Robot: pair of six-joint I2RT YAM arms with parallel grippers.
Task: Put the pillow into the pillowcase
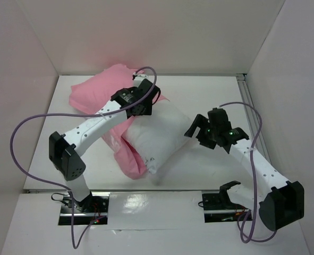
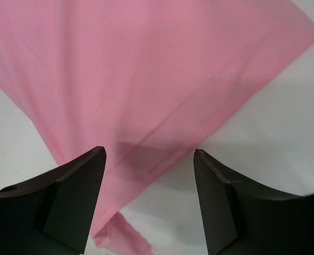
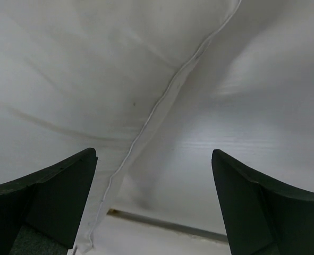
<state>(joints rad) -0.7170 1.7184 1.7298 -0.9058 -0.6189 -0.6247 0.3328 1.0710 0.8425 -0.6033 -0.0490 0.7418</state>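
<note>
While the pillow [image 1: 159, 139] lies mid-table with its bare near corner pointing to about 6 o'clock, only its 9-to-11 o'clock edges seem tucked into the pillowcase [image 1: 95, 95]. At the pillow's 3 o'clock the right gripper [image 1: 195, 127] hangs spread wide, holding nothing — the pillow's seam lies right ahead of it. Farther back, near 12 o'clock, the left gripper [image 1: 146, 103] is just as open and empty over pink satin. I'd say the left should pinch only the top layer of the mouth and lift — then the right shoves toward 10 o'clock.
</note>
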